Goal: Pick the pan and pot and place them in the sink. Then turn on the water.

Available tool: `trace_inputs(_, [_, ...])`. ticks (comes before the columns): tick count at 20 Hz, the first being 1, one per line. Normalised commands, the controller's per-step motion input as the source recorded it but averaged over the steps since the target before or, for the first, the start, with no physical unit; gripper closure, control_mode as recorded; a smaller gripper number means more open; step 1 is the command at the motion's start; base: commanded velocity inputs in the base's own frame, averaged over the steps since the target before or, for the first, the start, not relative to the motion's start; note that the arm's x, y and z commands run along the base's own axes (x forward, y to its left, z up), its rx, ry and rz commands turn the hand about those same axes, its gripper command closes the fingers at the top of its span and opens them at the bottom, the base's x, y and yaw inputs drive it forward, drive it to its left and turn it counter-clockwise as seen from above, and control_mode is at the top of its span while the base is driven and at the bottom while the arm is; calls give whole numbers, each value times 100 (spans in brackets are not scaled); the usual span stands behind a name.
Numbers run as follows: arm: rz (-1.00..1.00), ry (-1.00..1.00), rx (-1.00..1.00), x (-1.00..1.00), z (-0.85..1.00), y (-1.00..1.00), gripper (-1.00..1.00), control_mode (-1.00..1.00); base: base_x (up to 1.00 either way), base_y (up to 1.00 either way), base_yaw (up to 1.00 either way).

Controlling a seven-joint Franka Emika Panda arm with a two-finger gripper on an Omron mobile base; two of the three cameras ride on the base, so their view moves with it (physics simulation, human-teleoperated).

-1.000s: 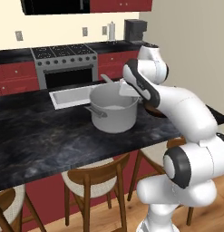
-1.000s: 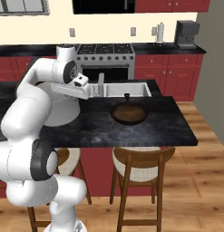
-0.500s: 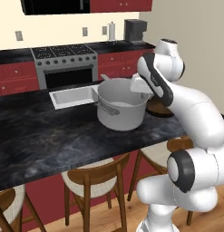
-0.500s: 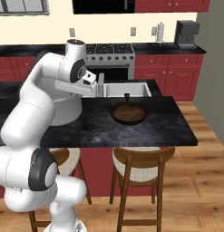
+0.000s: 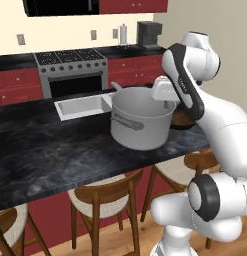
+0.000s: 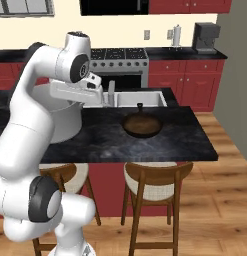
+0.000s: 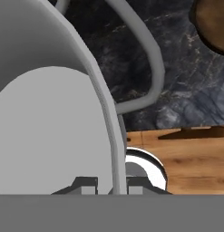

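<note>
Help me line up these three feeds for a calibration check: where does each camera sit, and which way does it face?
Left base view: behind the arm, on its left, facing forward and down over the counter at the pot and sink; arm rises at right.
Right base view: behind, on its right, facing the pan and sink; arm at left.
Hand view: on the hand, along the gripper, shut on the pot's rim.
Both base views share pot, sink, stove.
</note>
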Motion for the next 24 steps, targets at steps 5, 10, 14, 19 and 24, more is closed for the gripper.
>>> trace_inputs(5, [1,0,0,-8,0,0,100,-100,0,0,0])
trace_inputs(10, [0,0,0,0,0,0,100,-100,0,0,0])
trace_inputs(14, [0,0,0,0,0,0,100,100,0,0,0])
trace_inputs(19, [0,0,0,0,0,0,100,100,-82,1,0])
trace_inputs(24, [0,0,0,0,0,0,100,100,-100,3,0])
